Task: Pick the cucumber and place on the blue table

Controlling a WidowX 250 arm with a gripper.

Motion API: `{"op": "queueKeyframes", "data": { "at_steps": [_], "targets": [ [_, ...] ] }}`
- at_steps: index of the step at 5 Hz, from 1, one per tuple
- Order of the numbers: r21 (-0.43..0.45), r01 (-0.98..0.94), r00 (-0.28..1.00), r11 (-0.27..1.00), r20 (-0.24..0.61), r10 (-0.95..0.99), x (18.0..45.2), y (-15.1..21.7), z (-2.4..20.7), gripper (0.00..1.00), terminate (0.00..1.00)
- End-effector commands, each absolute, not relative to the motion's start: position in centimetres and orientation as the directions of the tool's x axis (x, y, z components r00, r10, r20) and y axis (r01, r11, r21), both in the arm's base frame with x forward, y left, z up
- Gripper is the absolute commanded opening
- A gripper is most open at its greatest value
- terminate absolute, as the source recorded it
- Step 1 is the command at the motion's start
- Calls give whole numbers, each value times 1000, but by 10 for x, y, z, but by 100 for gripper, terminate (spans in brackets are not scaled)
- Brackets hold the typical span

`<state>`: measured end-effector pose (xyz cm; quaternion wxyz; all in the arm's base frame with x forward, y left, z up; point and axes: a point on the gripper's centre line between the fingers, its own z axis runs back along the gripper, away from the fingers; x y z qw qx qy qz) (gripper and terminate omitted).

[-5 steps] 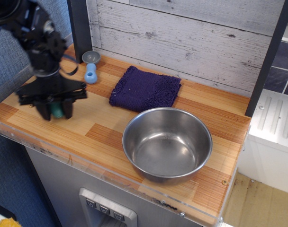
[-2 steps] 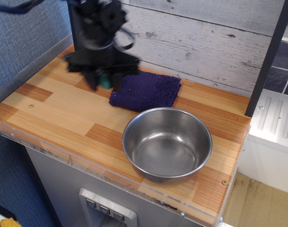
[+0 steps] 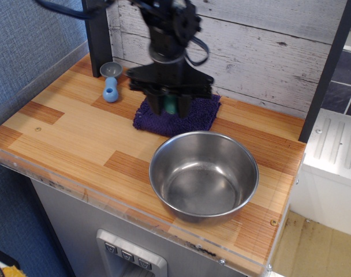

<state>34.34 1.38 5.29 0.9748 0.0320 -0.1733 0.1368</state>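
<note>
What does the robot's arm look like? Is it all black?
Yes, nearly all black. The arm is chunky and dark, with a black cable looping out beside it. At the bottom, the tool has a wide flat black bar with two short black fingers pointing down. No markings are readable.

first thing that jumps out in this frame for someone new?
The black tool hanging over the purple-blue towel at the back of the counter, shut on a teal-green cucumber between its fingers. Next, the big steel bowl, front right on the wooden counter. A light blue dumbbell-shaped piece lies back left, near the wall.
</note>
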Motion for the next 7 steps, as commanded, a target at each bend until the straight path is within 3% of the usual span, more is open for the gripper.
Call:
{"op": "queueKeyframes", "data": {
  "at_steps": [1, 2, 3, 5, 7],
  "targets": [
    [39, -224, 928, 974, 315, 201, 360, 11, 31, 0, 0],
    [40, -250, 937, 967, 261, 232, 360, 18, 26, 100, 0],
    [76, -285, 919, 956, 303, 250, 357, 16, 32, 100, 0],
    [47, -238, 928, 970, 305, 213, 351, 13, 45, 100, 0],
    [-1, -233, 903, 972, 372, 217, 349, 22, 82, 100, 0]
  ]
}}
